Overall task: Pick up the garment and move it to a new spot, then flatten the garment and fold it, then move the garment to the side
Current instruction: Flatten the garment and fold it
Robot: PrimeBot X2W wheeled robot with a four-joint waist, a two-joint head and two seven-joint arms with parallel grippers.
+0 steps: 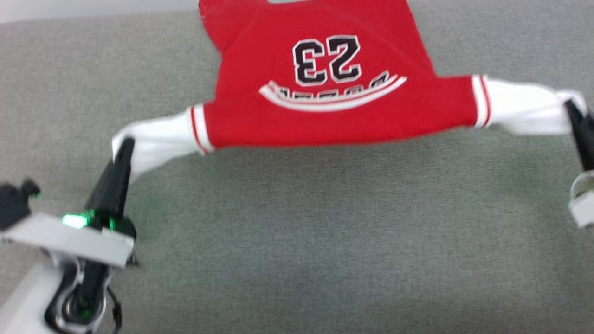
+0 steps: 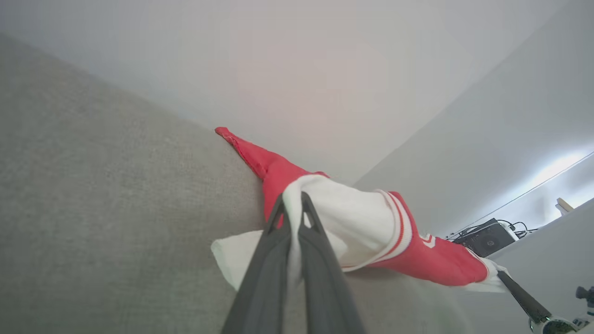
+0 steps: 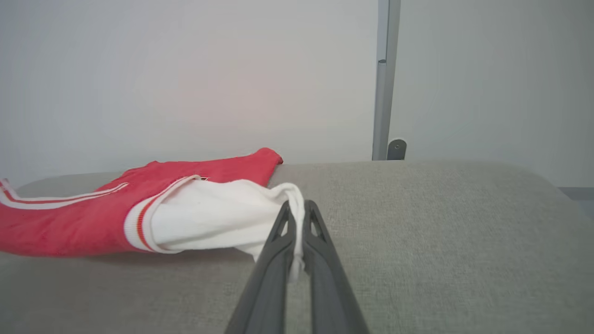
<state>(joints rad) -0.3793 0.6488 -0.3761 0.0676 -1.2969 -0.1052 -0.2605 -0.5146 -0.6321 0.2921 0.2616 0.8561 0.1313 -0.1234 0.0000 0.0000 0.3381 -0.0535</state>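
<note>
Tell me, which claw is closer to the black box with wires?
Right. The right gripper pinches the garment by its far sleeve, just below the black box in the left wrist view; the left gripper pinches the near sleeve, a whole shirt-width farther off.

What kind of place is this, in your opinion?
Probably an indoor test room or lab, though I cannot be sure: a grey fabric-covered surface under the garment, bare pale walls, and a black electronic box with cables on a ledge.
</note>
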